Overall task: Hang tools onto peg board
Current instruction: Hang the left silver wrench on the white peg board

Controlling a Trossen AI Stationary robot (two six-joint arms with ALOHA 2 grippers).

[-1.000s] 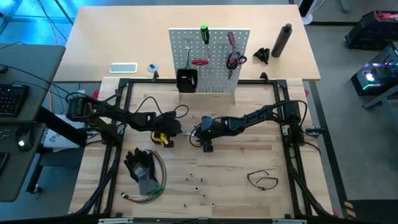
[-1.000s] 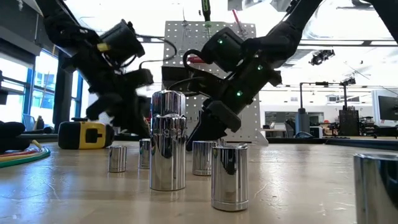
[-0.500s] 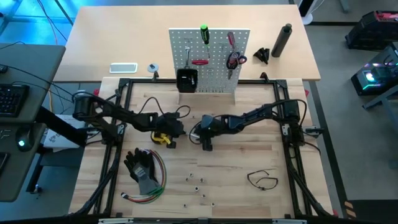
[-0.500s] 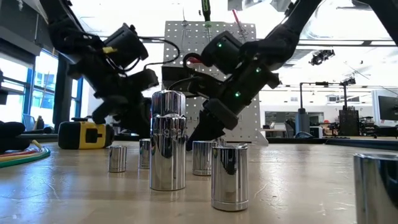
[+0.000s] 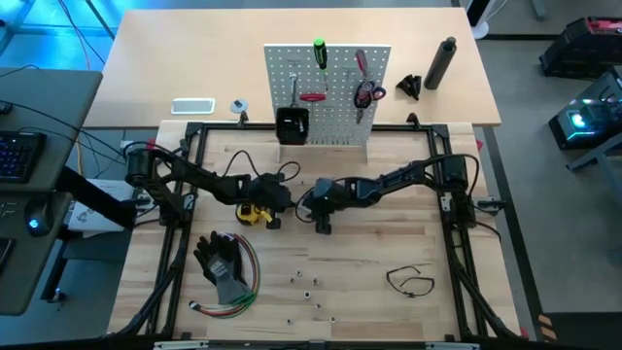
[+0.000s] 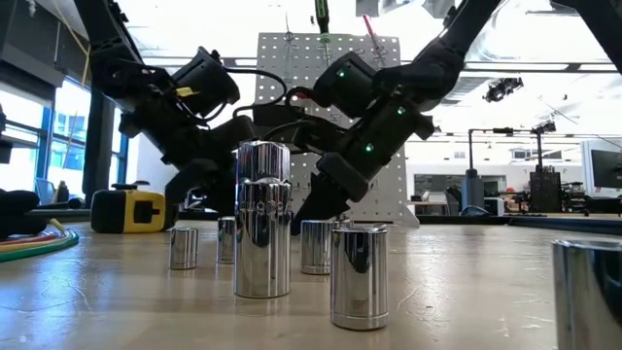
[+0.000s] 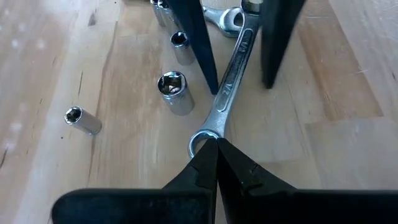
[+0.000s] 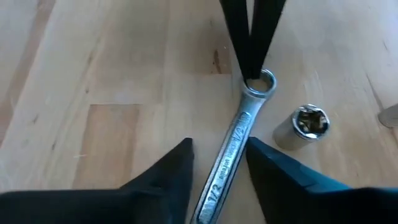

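Observation:
A silver wrench (image 8: 231, 152) lies flat on the wooden table, in front of the peg board (image 5: 335, 107), which carries a green screwdriver (image 5: 319, 53) and red-handled tools (image 5: 365, 92). My left gripper (image 7: 216, 144) is shut, its tips at the wrench's ring end. My right gripper (image 8: 219, 149) comes from the opposite side and is open, one finger on each side of the wrench's shaft. Whether those fingers touch the shaft I cannot tell. A yellow tape measure (image 5: 255, 216) sits beside the left gripper. My left gripper has its shut fingertips (image 8: 251, 73) on the wrench's ring end (image 7: 198, 140), slanting down from the table's left side, roughly in line with the shaft. The wrench lies flat on the table. Whether the tips press on the rim or reach into the ring I cannot tell.
Chrome sockets (image 7: 174, 90) stand close to the wrench, and more (image 5: 309, 287) are scattered toward the near edge. Black gloves with coloured wires (image 5: 224, 264) lie near left and a thin black loop (image 5: 410, 280) near right. A second wrench (image 7: 227, 17) lies beyond the right gripper's fingers.
My left gripper has gone down and toward the table's right, up to the wrench, staying shut.

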